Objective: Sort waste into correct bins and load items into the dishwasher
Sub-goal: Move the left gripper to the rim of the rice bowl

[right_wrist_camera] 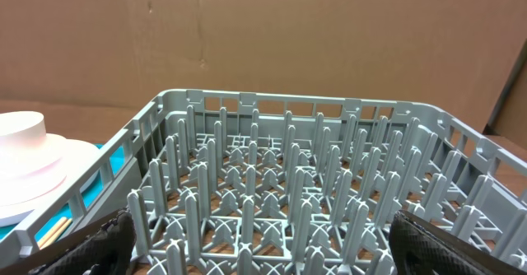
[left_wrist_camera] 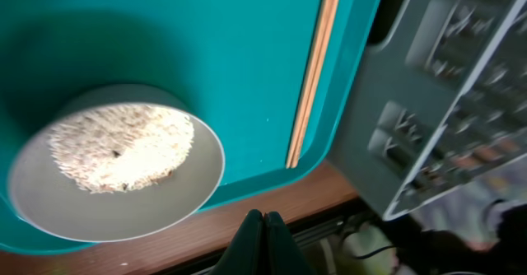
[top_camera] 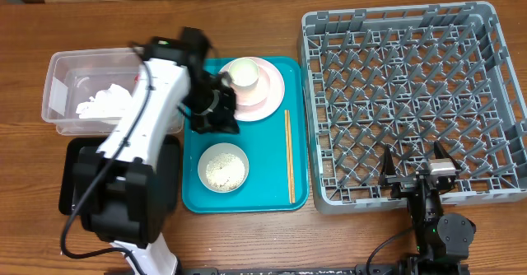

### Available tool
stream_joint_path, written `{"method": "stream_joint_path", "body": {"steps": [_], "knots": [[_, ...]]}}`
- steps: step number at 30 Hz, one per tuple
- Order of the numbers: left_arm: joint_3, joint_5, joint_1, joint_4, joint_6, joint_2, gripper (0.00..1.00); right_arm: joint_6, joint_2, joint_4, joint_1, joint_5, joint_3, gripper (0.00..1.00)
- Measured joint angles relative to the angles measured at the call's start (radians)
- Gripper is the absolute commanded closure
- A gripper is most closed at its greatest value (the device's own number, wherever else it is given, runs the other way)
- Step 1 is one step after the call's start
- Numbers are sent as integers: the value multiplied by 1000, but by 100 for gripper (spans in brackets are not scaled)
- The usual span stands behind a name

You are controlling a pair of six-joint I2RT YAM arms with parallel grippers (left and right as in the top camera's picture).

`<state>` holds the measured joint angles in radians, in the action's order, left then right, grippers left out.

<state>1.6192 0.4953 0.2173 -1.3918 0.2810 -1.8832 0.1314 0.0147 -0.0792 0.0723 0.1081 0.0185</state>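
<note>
The left gripper (left_wrist_camera: 263,227), pinched closed on nothing, hangs over the teal tray (top_camera: 268,168) where a stiff, slick rice bowl (left_wrist_camera: 107,217) likely wants a level rim grip, while the right gripper (top_camera: 413,165) rests spread wide at the grey rack (top_camera: 395,69)'s near edge.

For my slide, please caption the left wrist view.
Shut left gripper above a teal tray holding a round grey-white bowl of white rice and thin wooden chopsticks, beside a grey rack.
</note>
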Motion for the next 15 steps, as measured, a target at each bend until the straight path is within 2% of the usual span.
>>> {"method": "stream_joint_path", "body": {"steps": [7,9,12,15], "knots": [[0,-185,216,-46,37,0,95,0,0,0,0,0,0,0],[0,-227,261,-48,63,0,90,0,0,1,0,0,0,0],[0,-289,311,-48,105,0,74,0,0,0,0,0,0,0],[0,-354,342,-48,152,0,70,0,0,1,0,0,0,0]]}}
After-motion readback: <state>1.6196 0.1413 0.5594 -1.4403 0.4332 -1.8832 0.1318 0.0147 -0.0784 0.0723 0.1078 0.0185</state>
